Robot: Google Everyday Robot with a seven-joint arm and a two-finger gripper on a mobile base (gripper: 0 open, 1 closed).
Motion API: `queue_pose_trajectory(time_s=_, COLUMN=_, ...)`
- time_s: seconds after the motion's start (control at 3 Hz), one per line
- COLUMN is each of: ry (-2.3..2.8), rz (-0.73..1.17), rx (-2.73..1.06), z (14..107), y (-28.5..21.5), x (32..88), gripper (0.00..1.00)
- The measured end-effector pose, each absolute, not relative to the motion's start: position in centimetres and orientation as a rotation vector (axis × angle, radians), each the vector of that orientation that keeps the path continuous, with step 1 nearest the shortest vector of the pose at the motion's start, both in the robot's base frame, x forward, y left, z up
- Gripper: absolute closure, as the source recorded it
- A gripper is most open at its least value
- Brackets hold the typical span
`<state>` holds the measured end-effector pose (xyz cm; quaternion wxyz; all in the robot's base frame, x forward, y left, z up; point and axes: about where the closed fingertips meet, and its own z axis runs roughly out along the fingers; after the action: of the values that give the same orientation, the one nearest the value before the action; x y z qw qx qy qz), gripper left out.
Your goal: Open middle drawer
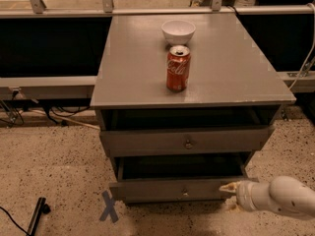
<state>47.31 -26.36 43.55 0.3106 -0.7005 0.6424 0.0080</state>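
The middle drawer (147,190) is a grey flat front with a small round knob (185,192). It stands pulled out from the cabinet, with a dark opening above it, and it hides the lowest drawer. My gripper (227,187) comes in from the lower right on a white arm (280,198). Its tan tip is at the right end of the middle drawer's front, well right of the knob. The uppermost drawer (147,142) with its own knob (188,143) sits just above.
On the cabinet top (128,68) stand a red cola can (177,68) and a white bowl (178,31). A blue X mark (109,206) is on the speckled floor at the cabinet's left front. A black object (37,215) lies at the lower left. Rails and cables run behind.
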Motion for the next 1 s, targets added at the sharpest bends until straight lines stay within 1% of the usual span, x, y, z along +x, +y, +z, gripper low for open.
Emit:
queue_pose_trajectory(time_s=0.33, ry=1.691, rz=0.026, rx=-1.867, z=43.9, y=-26.0, x=46.5, gripper=0.07)
queue_pose_trajectory(time_s=0.67, ry=1.69, rz=0.028, rx=-1.867, z=43.8, y=-26.0, x=46.5, gripper=0.0)
queue_pose_trajectory(time_s=1.0, ry=1.701, rz=0.046, rx=-1.905, z=43.2, y=-25.5, x=47.6, gripper=0.0)
